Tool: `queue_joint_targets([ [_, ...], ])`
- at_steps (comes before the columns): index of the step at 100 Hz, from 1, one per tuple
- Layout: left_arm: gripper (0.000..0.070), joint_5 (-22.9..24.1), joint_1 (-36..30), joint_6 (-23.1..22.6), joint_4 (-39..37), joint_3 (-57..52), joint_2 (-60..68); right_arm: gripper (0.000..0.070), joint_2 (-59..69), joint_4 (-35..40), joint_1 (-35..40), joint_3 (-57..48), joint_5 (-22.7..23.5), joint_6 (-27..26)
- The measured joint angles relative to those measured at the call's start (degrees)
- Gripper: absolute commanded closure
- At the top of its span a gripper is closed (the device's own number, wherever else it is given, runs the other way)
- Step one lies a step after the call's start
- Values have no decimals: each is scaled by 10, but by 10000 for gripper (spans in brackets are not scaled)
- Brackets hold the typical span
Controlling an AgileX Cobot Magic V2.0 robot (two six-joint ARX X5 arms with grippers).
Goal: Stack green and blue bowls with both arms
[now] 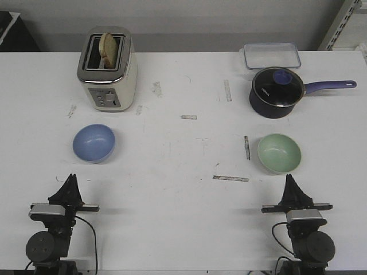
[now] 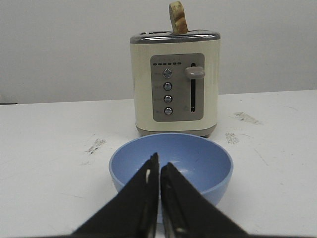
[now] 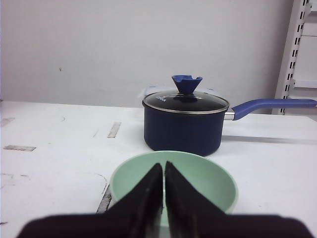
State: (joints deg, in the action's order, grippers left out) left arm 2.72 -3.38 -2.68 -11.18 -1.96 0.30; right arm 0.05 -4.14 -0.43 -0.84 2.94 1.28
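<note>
Nearest to us, at the near edge of the bench (image 1: 183, 217), sit our two arms. Our left end effector (image 1: 71, 179) has its fingers pressed together to a point, with only a hairline seam between them in the left wrist view, and it holds nothing. Our right end effector (image 1: 289, 179) stands the same way: tips closed together, empty.

Just beyond each one lies its target. The blue bowl (image 1: 93, 142) rests upright on the left side of the bench, directly ahead of our left end effector but not touching it. The green bowl (image 1: 279, 153) sits upright on the right, likewise just ahead of our right end effector. The two bowls are well apart, with bare bench between them.

We judge both bowls to be light, stiff and smooth-walled, probably plastic, so slippery rather than fragile. The curved outside offers no purchase; we would take each by the rim, one finger inside and one outside the wall, after first opening the fingers. A light bowl may skate on the bench if nudged, so we should come down on the rim, not push from the side.

Farther back stand a cream toaster (image 1: 108, 69) with a slice in it on the left, and a dark blue saucepan (image 1: 277, 91) with a clear container (image 1: 271, 55) behind it on the right.
</note>
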Motion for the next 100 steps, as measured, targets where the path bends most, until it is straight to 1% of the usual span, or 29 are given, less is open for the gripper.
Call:
queue_joint_targets([
  [37,699,0,0,0,0,0,0,700,0,-1,0,0,0,0],
  [53,699,0,0,0,0,0,0,700,0,-30,0,0,1,0],
  [88,699,0,0,0,0,0,0,700,0,-57,0,0,0,0],
  [100,699,0,0,0,0,0,0,700,0,-55,0,-1,0,0],
])
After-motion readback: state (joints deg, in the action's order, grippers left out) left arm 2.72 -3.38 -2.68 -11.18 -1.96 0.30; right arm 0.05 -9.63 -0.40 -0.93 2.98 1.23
